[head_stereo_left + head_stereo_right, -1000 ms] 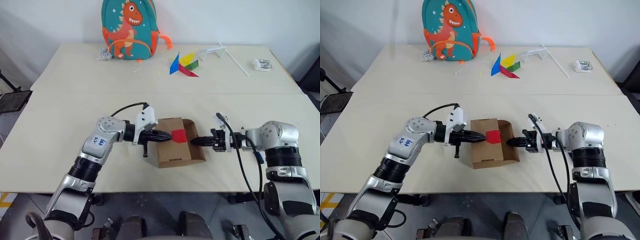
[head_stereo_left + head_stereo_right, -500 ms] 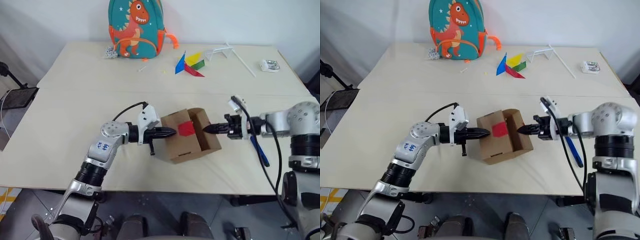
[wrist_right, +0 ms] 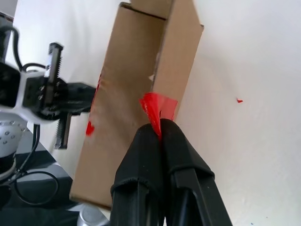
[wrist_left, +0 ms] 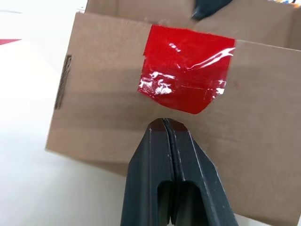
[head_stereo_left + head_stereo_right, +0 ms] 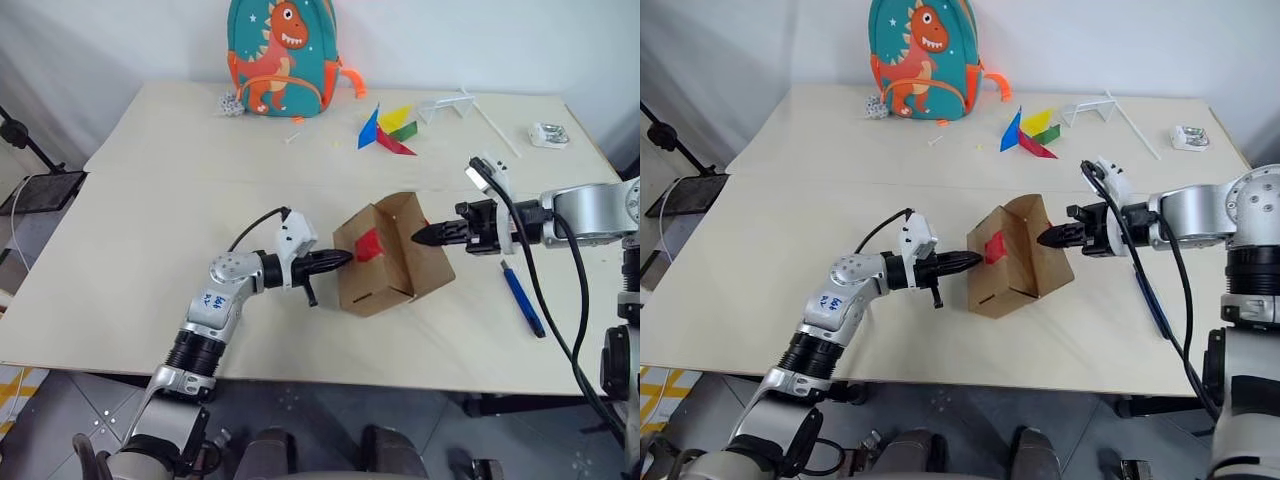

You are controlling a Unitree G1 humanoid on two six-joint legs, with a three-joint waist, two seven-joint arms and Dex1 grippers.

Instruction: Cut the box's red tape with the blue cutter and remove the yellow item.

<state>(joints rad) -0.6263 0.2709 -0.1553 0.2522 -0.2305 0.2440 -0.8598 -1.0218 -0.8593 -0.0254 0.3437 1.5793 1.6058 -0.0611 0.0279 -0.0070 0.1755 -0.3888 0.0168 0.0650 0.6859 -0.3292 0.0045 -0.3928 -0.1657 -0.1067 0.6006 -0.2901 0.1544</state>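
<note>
The box (image 5: pixel 388 253) stands tilted near the front middle of the tabletop (image 5: pixel 130 260), with one edge raised and its flap side turned up toward the right. The red tape (image 4: pixel 186 74) sits on the brown face that looks toward the left gripper (image 4: pixel 164 123). This gripper has its fingers pressed together, and their tip touches the cardboard just beside the tape. The right gripper (image 3: pixel 159 126) is at the other side of the box, at the raised edge. Its fingers are also pressed together, and they pinch a small torn piece of red tape there. Whether they pinch the cardboard flap too, I cannot tell. The inside of the box is hidden, so its contents cannot be made out. The blue cutter (image 5: pixel 521 298) lies flat on the tabletop to the right of the box, partly behind the black cable of the right arm. Far at the back stand a dinosaur backpack (image 5: pixel 283 55) and a paper pinwheel (image 5: pixel 389 130).
</note>
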